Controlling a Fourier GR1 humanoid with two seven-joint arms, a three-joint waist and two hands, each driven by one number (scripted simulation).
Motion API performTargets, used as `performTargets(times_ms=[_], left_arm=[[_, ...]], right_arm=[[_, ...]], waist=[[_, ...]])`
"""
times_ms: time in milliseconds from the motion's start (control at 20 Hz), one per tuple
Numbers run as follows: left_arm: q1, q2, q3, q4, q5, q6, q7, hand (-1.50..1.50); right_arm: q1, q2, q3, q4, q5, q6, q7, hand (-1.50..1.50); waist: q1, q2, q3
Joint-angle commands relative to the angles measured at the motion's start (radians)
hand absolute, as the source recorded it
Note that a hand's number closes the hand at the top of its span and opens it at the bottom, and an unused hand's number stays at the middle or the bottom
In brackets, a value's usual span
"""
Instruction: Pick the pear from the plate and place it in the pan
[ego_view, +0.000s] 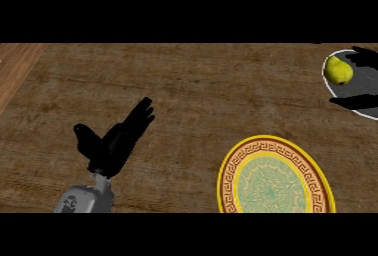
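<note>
Already the pear (339, 70) lies in the pan (359, 88), up and right of the plate (230, 176), which carries no fruit. Right hand (359, 101), black, shows at the pan's rim either side of the pear; fingers spread, not closed on it. Left hand (112, 139) rests open, well left of the plate. Good practice: lift the right hand straight away without nudging the pear.

Left hand (111, 145) rests open at lower left, fingers up; right hand (362, 80) at upper right edge, thumb and fingers spread
</note>
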Motion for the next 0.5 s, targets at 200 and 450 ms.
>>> performTargets(times_ms=[200,450], left_arm=[[0.026,-0.007,-0.007,0.002,-0.006,0.0,-0.023,0.0],[0.002,0.0,0.017,0.01,-0.005,0.01,-0.021,0.0]], right_arm=[[-0.042,-0.011,-0.172,0.037,-0.18,0.23,-0.059,-1.5],[-0.029,-0.103,-0.189,0.084,-0.199,0.44,-0.009,-1.5]], waist=[[-0.016,-0.004,0.002],[-0.029,0.002,0.001]])
